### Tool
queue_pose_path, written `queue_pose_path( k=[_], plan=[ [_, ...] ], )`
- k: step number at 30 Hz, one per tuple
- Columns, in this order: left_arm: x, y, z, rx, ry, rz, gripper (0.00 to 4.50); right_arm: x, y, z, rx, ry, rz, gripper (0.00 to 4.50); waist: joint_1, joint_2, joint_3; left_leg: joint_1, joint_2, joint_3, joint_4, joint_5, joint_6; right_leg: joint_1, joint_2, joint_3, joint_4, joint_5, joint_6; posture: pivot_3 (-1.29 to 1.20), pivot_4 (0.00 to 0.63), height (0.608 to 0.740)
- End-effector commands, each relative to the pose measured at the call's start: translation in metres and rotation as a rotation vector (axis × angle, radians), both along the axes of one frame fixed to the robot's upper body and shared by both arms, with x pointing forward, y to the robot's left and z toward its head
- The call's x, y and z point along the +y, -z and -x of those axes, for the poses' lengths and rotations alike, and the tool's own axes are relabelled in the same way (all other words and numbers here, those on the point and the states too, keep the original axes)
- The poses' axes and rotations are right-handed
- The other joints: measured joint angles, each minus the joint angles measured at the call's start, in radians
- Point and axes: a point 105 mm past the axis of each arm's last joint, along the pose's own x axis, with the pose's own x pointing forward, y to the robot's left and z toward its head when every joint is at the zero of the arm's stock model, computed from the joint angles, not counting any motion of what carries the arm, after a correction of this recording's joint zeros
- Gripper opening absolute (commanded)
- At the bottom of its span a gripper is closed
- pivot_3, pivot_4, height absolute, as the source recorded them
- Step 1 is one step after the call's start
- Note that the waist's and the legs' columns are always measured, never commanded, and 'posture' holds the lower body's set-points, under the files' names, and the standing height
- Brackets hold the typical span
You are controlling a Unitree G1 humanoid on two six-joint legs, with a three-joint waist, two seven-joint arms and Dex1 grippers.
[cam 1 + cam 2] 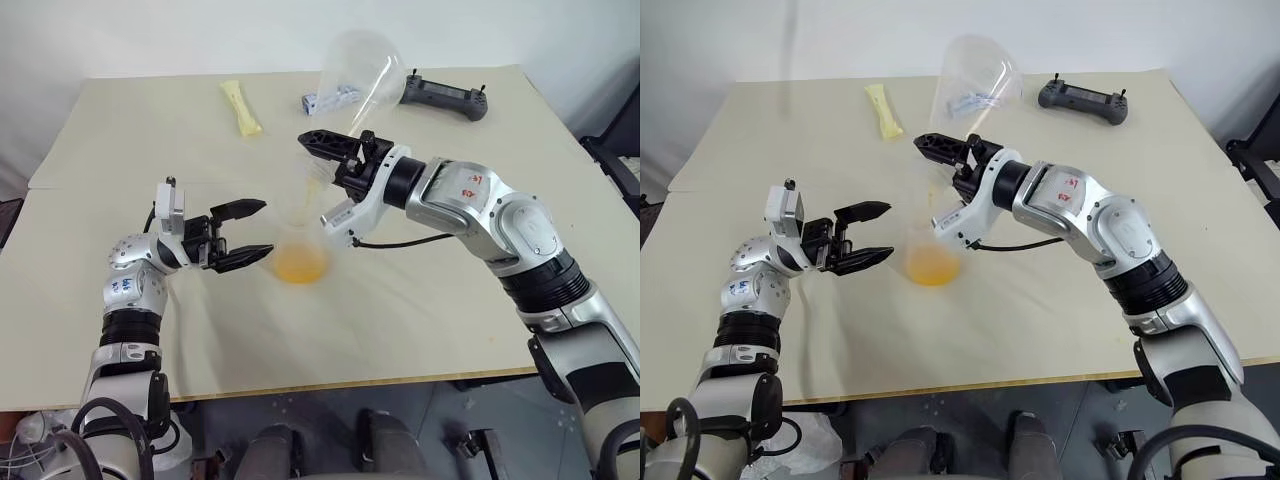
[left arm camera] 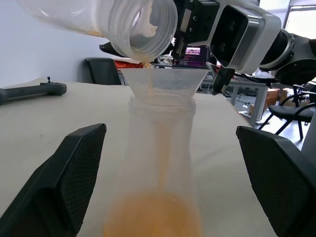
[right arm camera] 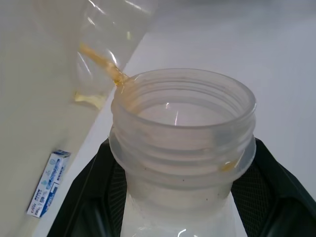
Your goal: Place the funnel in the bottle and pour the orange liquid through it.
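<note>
At frame centre, the right claw (image 1: 330, 150) is clamped on a tilted clear container (image 2: 123, 22), dripping orange liquid (image 1: 300, 265) into the funnel (image 2: 163, 81) seated in the bottle (image 2: 158, 163). The left claw (image 1: 240, 235) stands apart beside it. Unsteadied, the funnel might tip and spill.

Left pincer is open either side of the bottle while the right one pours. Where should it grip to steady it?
Grip the bottle low on its body, coming in level from the robot's left, as the left pincer already faces it. The base is widest and holds the orange liquid, so it should steady best there. Keep off the neck: the funnel sits in it and a nudge could tip it.
</note>
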Motion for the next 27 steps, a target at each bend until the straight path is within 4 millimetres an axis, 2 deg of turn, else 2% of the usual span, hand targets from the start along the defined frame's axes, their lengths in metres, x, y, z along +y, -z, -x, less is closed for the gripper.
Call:
queue_pose_path(
  k=[1, 19, 27],
  plan=[
    [0.0009, -0.0122, 0.0014, -0.046, 0.004, 0.025, 4.5, -0.0033, -0.0248, 0.0054, -0.077, -0.011, -0.042, 2.43, 0.0, 0.0, 0.0, 0.0, 0.0, 0.0, 0.0, 0.0, 0.0, 0.0, 0.0, 0.0, 0.0, 0.0, 0.0, 0.0, 0.15, 0.74],
    [0.0007, -0.0114, -0.0013, -0.044, -0.006, 0.015, 4.5, -0.0007, -0.0247, 0.0064, -0.05, -0.015, -0.071, 2.43, 0.0, 0.0, 0.0, 0.0, 0.0, 0.0, 0.0, 0.0, 0.0, 0.0, 0.0, 0.0, 0.0, 0.0, 0.0, 0.0, 0.15, 0.74],
    [0.002, -0.0101, -0.0038, -0.031, -0.04, -0.004, 4.5, -0.0036, -0.0225, 0.0089, 0.204, -0.016, -0.297, 2.43, 0.001, 0.0, 0.0, 0.0, 0.0, 0.0, 0.0, 0.0, 0.0, 0.0, 0.0, 0.0, 0.001, 0.0, 0.0, 0.0, 0.15, 0.74]
  ],
)
